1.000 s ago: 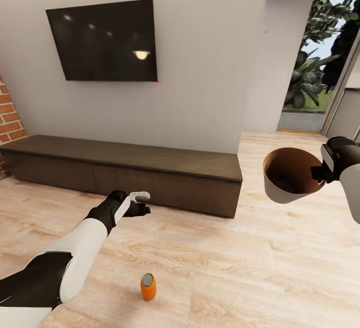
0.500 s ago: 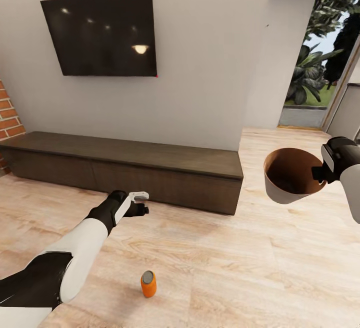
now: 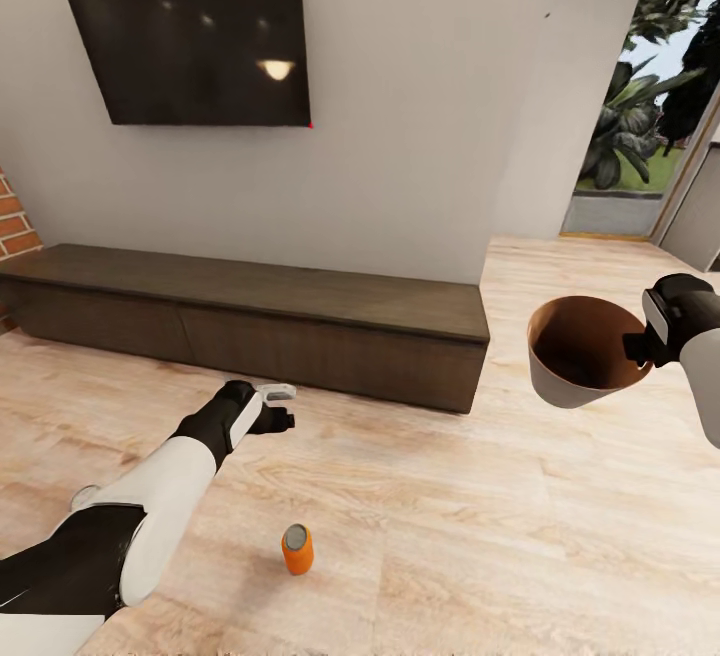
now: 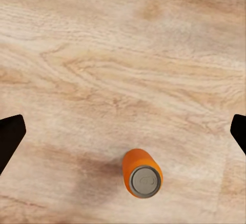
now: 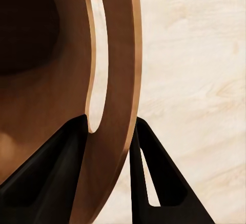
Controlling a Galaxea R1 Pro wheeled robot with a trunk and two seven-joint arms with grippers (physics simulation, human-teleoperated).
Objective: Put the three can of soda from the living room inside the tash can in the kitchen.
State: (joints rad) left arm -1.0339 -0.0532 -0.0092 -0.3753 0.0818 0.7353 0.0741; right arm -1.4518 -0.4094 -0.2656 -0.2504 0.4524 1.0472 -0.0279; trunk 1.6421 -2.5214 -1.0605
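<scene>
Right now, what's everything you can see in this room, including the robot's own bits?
Soda cans: two, one orange with a silver top, upright on the floor near the left arm, the other mostly hidden behind that arm.
Trash can: one, pale grey outside, coppery brown inside, held in the air at the right.
Bench: one, long, low, dark brown, against the wall.
TV: one, black, mounted on the wall above the bench.
Brick column: one, red, at the far left edge.
Floor: light wood planks.
Window: one, at the far right, green plants outside.
Left gripper: open, above the floor.
Right gripper: black, shut on the trash can's rim.
</scene>
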